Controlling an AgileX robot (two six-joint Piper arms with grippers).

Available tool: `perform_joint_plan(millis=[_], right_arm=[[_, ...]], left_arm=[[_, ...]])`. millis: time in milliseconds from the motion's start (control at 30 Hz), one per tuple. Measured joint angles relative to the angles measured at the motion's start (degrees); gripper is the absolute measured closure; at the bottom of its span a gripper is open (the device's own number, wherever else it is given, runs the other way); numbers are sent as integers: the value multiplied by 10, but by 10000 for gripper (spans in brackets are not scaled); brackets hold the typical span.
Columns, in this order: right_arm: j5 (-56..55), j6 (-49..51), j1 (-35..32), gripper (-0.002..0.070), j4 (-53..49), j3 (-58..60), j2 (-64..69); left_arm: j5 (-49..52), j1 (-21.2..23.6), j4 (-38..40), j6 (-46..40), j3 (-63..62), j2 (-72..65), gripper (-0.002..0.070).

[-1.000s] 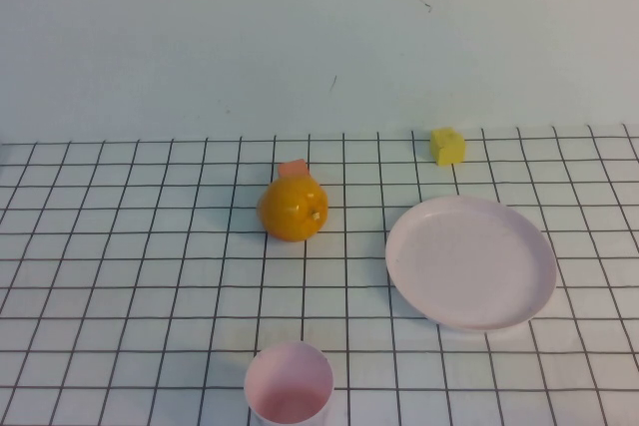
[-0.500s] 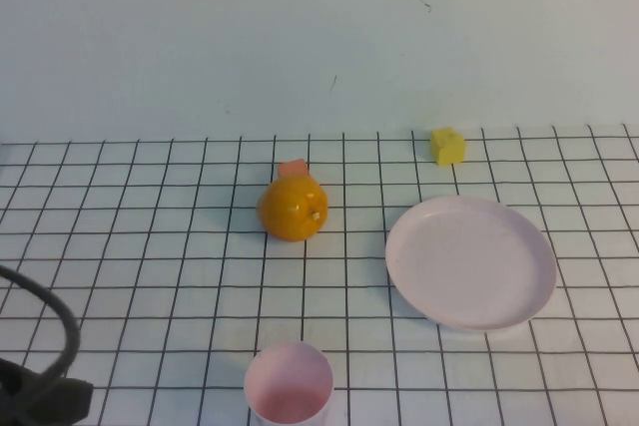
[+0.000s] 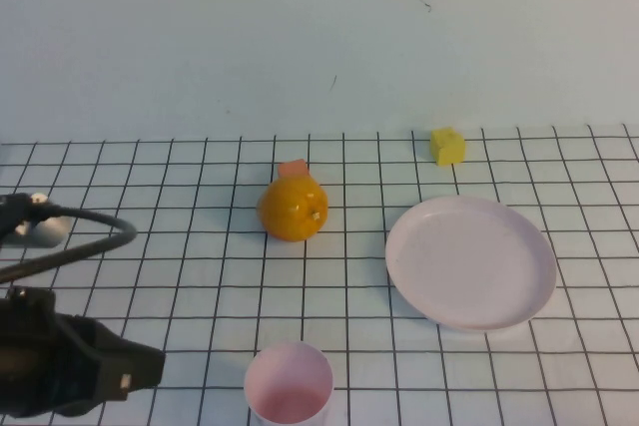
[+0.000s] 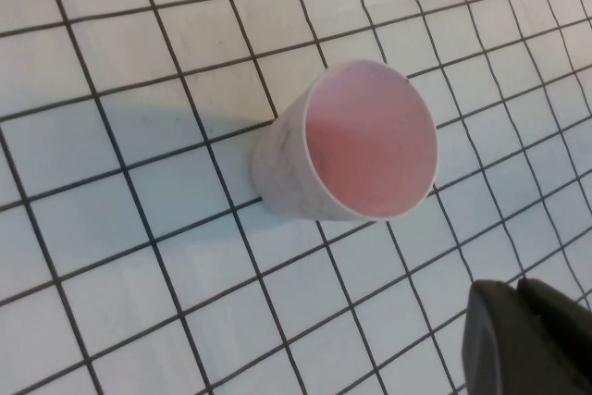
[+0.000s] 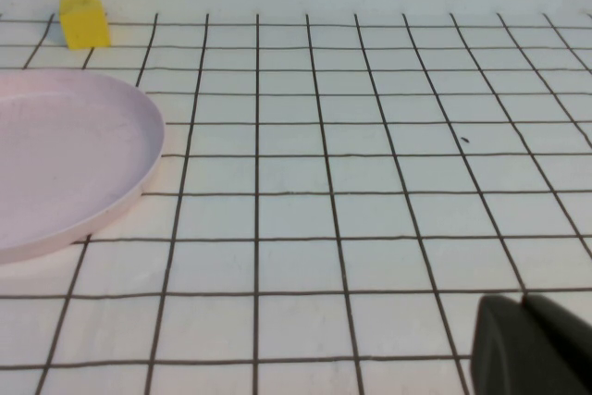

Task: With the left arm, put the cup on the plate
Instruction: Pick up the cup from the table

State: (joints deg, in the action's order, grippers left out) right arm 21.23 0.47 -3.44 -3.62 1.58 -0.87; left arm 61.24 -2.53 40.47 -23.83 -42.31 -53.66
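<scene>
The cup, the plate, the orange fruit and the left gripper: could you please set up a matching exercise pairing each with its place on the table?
Things:
1. cup
2. plate
3. orange fruit
4. left gripper

Places:
A. right side of the table, nothing on it
B. near edge, left of the cup, fingers shut, holding nothing
C. near edge, at the middle, upright and empty
D. mid-table, in front of a small orange-pink block

Pairs: 1-C, 2-A, 3-D, 4-B

The cup (image 3: 289,384) and plate (image 3: 470,261) were pale pink, the table (image 3: 180,286) white with black gridlines.
</scene>
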Motion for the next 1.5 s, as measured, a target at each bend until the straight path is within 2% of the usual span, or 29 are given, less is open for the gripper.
perform_joint_plan(millis=[67, 200, 400, 500, 567, 633, 733, 800, 933, 1000, 1067, 1167, 1333, 1400, 1500], right_arm=[[0, 0, 0, 678, 0, 0, 0], [0, 0, 0, 678, 0, 0, 0], [0, 0, 0, 678, 0, 0, 0], [0, 0, 0, 678, 0, 0, 0], [0, 0, 0, 678, 0, 0, 0], [0, 0, 0, 678, 0, 0, 0], [0, 0, 0, 678, 0, 0, 0], [0, 0, 0, 678, 0, 0, 0], [0, 0, 0, 678, 0, 0, 0], [0, 0, 0, 678, 0, 0, 0], [0, 0, 0, 678, 0, 0, 0], [0, 0, 0, 678, 0, 0, 0], [0, 0, 0, 678, 0, 0, 0], [0, 0, 0, 678, 0, 0, 0], [0, 0, 0, 678, 0, 0, 0]], left_arm=[[-28, -25, 1, 0, 0, -26, 677], [-105, -102, 0, -4, -1, -89, 677], [-167, -203, -99, 93, -49, -183, 657], [-167, -233, -125, 110, -85, -226, 568], [-166, -243, -133, 114, -107, -245, 461], [-164, -248, -134, 118, -128, -264, 321], [-153, -250, -144, 118, -145, -291, 186], [-149, -250, -162, 118, -148, -310, 151], [-152, -250, -194, 119, -148, -346, 132], [-157, -250, -201, 119, -148, -358, 135], [-163, -250, -205, 117, -149, -371, 172], [-165, -250, -211, 109, -149, -395, 286], [-171, -250, -218, 96, -149, -426, 578], [-171, -250, -217, 92, -150, -431, 634], [-163, -250, -222, 85, -165, -431, 660]])
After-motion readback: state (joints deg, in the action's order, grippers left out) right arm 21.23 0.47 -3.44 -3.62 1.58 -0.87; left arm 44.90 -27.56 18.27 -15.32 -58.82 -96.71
